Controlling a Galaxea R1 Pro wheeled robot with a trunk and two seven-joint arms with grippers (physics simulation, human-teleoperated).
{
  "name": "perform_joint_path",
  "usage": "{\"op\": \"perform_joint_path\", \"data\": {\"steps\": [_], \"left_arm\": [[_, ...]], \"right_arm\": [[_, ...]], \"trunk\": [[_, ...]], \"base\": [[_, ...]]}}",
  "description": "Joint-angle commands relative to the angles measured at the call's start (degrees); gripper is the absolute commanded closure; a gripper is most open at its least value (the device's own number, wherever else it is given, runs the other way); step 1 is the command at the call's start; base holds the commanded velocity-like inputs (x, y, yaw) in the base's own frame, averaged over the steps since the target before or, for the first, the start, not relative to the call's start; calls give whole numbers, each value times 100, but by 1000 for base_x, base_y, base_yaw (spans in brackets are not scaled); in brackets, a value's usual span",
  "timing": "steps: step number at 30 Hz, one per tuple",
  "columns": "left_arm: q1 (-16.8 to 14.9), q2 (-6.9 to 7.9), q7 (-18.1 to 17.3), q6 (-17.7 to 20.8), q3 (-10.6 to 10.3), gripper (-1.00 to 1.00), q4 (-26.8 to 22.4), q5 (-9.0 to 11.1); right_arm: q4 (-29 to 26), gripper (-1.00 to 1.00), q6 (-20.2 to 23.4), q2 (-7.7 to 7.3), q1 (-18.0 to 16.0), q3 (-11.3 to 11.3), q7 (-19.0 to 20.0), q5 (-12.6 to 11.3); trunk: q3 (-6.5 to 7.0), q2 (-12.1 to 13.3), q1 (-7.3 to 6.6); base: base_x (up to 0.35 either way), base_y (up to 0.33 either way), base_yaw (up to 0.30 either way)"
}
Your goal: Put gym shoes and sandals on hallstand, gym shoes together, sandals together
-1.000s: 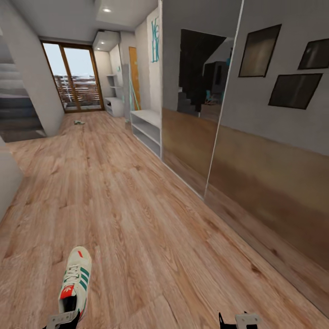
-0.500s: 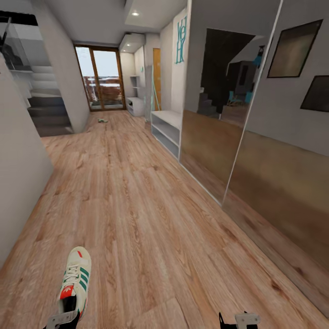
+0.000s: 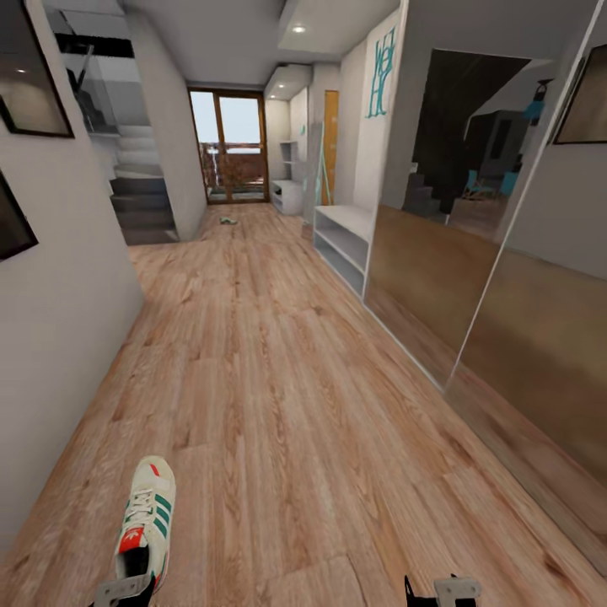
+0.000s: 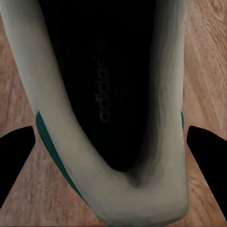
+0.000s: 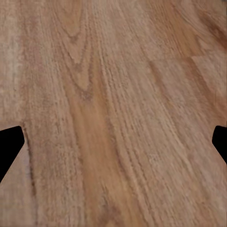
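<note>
A cream-white gym shoe (image 3: pixel 145 523) with green stripes and a red tongue label hangs over the corridor floor (image 3: pixel 278 396) at the head view's lower left, heel toward me. My left gripper (image 3: pixel 125 592) is shut on its heel. In the left wrist view the shoe's dark inside (image 4: pixel 101 94) lies between the two fingers of the left gripper (image 4: pixel 113 151). The second gym shoe (image 3: pixel 228 221) lies small on the floor far down the corridor. Beyond it stands the pale hallstand (image 3: pixel 288 196) with floating shelves above. My right gripper (image 3: pixel 438 592) (image 5: pixel 113 142) is open over bare planks. The sandals are out of view.
A white low shelf unit (image 3: pixel 344 234) stands against the right wall, followed by mirrored sliding doors (image 3: pixel 472 278). A grey wall (image 3: pixel 59 320) with dark pictures is close on the left. Stairs (image 3: pixel 143 202) rise at the far left, and a glass door (image 3: pixel 226 147) ends the corridor.
The whole view has swung, so the camera moved: the left wall has come into view and the corridor is more centred. The gym shoe stays in my left gripper.
</note>
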Motion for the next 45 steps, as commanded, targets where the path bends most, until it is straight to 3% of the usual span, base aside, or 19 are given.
{"op": "perform_joint_path", "data": {"steps": [1, 9, 33, 45], "left_arm": [[-6, -6, -56, -4, 35, 100, 5, 20], [-6, -10, -57, -4, 35, 100, 0, 27], [-6, -19, -40, 2, 35, 100, 7, 36], [-6, -19, -39, 4, 35, 100, 7, 41]], "right_arm": [[-2, -100, -4, -7, -2, 45, -60, 21], [-32, -100, -2, -7, -2, 52, -54, 21], [-44, -100, 1, -5, -2, 54, -50, 21], [-52, -100, 4, -7, -2, 42, -45, 21]], "trunk": [[0, -2, -1], [47, -2, -1], [200, -2, -1], [212, -2, -1]], "base": [[0, 0, 240], [131, 0, 223], [335, 0, 207], [339, 0, 37]]}}
